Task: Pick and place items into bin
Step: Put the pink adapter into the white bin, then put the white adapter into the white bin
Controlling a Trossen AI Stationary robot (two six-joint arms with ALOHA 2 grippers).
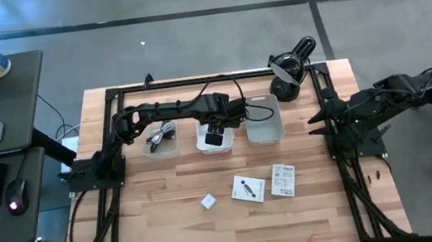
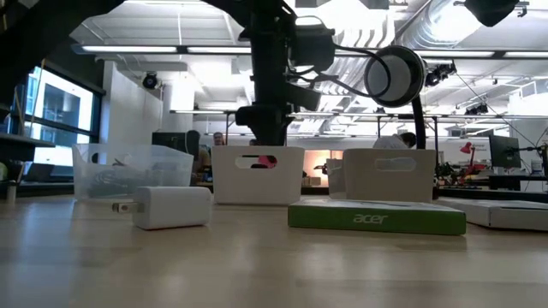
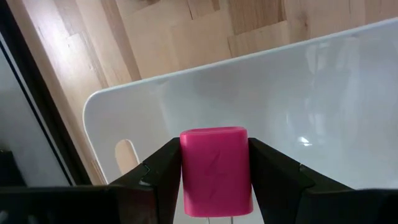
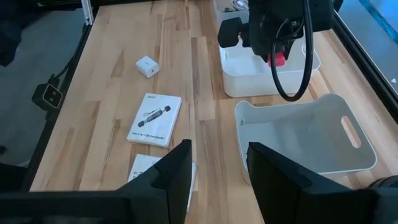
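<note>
Over the middle white bin (image 1: 216,144), the left gripper (image 3: 214,186) clamps a small pink block (image 3: 216,171) by its flat sides; it looks rigid, light, smooth. Right gripper (image 4: 217,168) waits open.

Pink block (image 3: 216,171) — upright, pinched over middle white bin (image 3: 323,99).
</note>
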